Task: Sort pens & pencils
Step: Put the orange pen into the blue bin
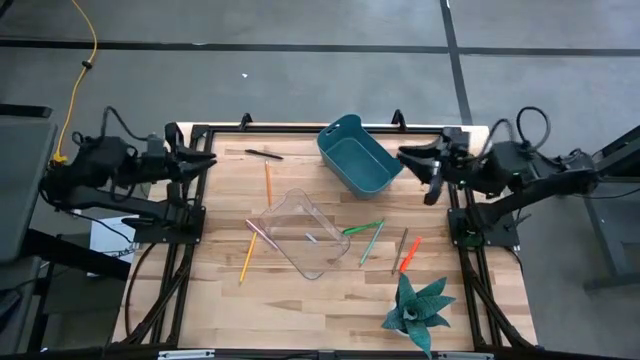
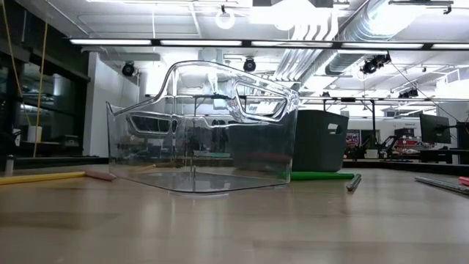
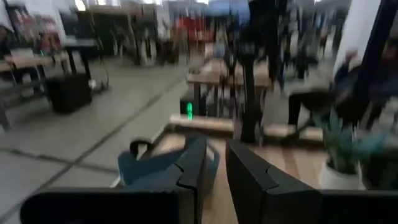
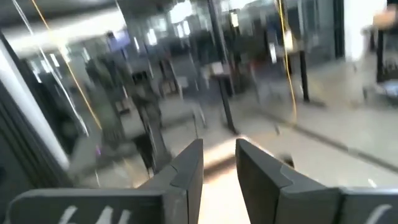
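Light wooden tabletop (image 1: 330,300) filling the lower centre of the high view. Clear plastic bin (image 1: 300,233) at its middle, tilted. Teal bin (image 1: 358,155) toward the upper centre, angled. Spiky green plant (image 1: 418,312) at lower right. Yellow cable (image 1: 78,70) trailing across grey floor (image 1: 250,60) at upper left.

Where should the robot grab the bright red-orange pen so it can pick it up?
Probably around the middle of the red-orange pen, coming straight down from above. It lies flat on the table at a slant, so the pincer's fingers should close across its thin width. A dark pen lies close beside it, so aim with care. The right pincer is nearer.
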Motion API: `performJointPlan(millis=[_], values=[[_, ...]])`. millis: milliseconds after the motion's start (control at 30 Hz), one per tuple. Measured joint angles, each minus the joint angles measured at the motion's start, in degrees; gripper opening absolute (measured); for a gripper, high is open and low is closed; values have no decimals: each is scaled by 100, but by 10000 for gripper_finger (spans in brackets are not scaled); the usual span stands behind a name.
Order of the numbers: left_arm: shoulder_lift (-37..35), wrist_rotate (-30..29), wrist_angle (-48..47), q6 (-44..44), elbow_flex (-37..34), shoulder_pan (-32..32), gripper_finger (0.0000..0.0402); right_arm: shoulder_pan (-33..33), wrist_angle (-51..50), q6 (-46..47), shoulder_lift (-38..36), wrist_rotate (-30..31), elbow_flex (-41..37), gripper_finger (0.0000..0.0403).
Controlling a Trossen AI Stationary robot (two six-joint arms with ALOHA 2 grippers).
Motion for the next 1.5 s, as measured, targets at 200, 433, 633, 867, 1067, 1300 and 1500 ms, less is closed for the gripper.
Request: performJointPlan(millis=[200, 433, 633, 867, 1067, 1300, 1500], values=[[775, 211, -955, -184, 495, 0, 51, -92, -2974, 1432, 1006, -204, 1153, 85], [1339, -1, -1450, -688, 660, 0, 51, -473, -4249, 2431, 2005, -943, 1838, 85], [1693, -29, -2275, -1467, 658, 0, 51, -741, -4952, 3541, 2643, -1765, 1865, 85], [2040, -42, -2543, -1563, 658, 0, 51, -741, -5710, 4632, 3366, -2257, 1867, 85], [2242, -44, -2552, -1378, 658, 0, 51, -592, -5730, 4922, 3925, -2923, 1867, 85], [2296, -28, -2744, -1303, 658, 0, 51, -98, -5370, 5521, 4289, -2947, 1729, 85], [2277, -25, -2906, -1284, 658, 0, 51, 319, -5176, 6607, 3909, -2949, 1013, 85]])
